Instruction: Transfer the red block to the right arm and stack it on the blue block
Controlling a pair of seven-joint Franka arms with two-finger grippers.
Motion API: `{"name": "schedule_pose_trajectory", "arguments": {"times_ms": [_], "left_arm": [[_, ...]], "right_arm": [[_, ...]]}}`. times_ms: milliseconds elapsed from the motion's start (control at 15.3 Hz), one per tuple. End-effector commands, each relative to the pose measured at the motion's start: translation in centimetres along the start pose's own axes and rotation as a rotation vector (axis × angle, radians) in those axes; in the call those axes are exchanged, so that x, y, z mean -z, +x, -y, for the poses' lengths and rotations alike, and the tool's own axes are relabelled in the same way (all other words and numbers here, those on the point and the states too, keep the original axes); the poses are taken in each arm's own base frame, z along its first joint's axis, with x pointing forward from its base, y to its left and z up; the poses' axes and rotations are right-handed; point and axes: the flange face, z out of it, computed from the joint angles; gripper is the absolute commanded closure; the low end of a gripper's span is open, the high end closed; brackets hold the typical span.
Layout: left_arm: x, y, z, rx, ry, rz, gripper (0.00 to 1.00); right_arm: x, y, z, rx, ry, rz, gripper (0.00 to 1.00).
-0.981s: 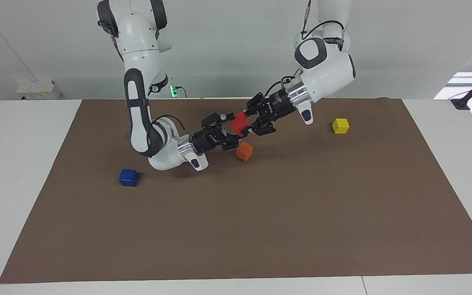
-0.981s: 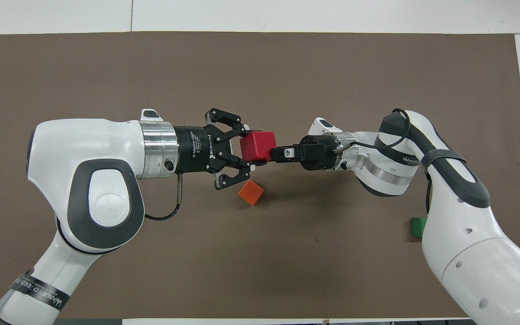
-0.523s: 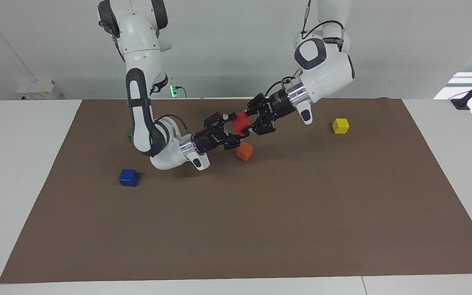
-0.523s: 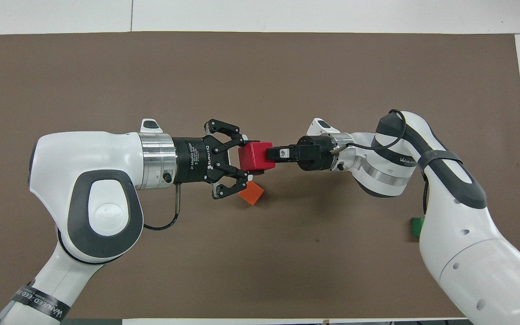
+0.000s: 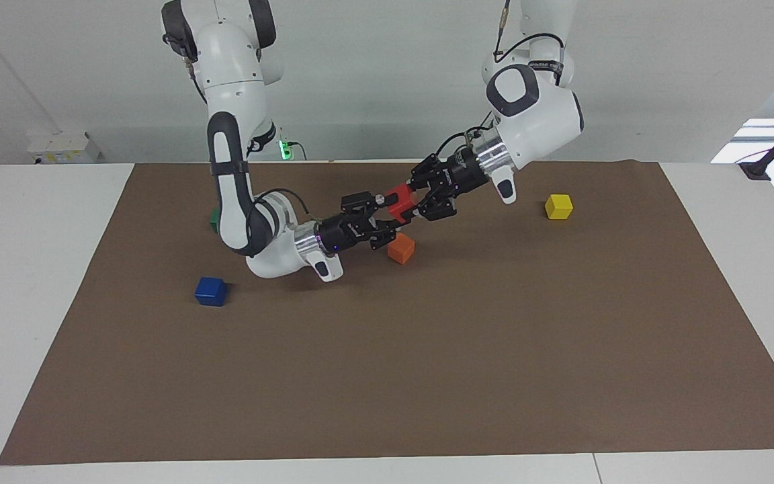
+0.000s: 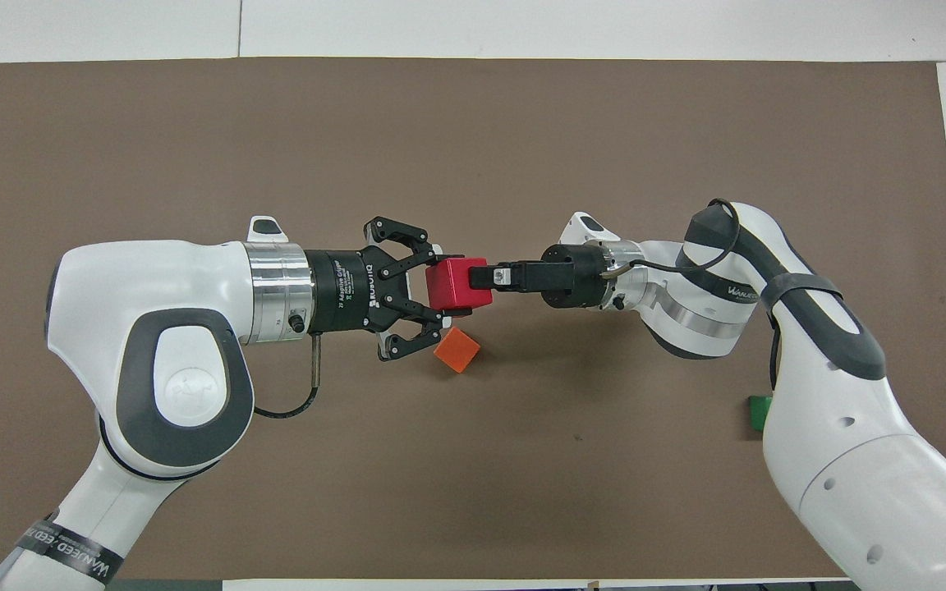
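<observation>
both grippers meet on the red block (image 5: 399,199) in the air above the orange cube (image 5: 401,249); blue block (image 5: 211,291) sits apart.

I see only a corner of the green block (image 6: 760,412) past the right arm (image 6: 834,427); the blue block is hidden overhead, and both arms' bases are cut off.

My two robot arms are smooth, round and white, with dark grey patches at the bends. The left arm (image 6: 161,345) has a shiny silver ring at its wrist, a thin black cable looping under it, and a black band with white letters low down. Its black two-finger gripper (image 6: 428,297) has white writing on its round body. The right arm (image 6: 769,328) wears a black strap, a silver ring and a black cable. Its gripper (image 5: 380,214) shows a small blue light.
</observation>
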Motion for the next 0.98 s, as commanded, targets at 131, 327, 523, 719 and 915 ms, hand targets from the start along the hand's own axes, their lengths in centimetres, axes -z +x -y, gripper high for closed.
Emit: {"name": "schedule_pose_trajectory", "arguments": {"times_ms": [131, 327, 523, 719, 915], "left_arm": [[0.35, -0.82, 1.11, 0.001, 0.0, 0.023, 1.0], [0.33, -1.04, 1.05, -0.002, -0.005, 0.024, 1.0], [0.38, -0.98, 0.83, -0.002, -0.022, 0.02, 1.0], [0.79, -0.99, 0.57, 0.001, -0.031, 0.023, 1.0], [1.03, -1.14, 0.44, 0.003, -0.04, 0.025, 0.0]], "right_arm": [[0.07, 0.33, -0.77, 0.029, -0.068, -0.044, 1.0], [0.12, 0.44, -0.72, 0.031, -0.079, -0.049, 1.0], [0.05, 0.52, -0.52, 0.029, -0.083, -0.051, 1.0], [0.19, 0.72, -0.41, 0.032, -0.099, -0.061, 1.0], [0.09, 0.73, -0.41, 0.033, -0.099, -0.06, 1.0]]}}
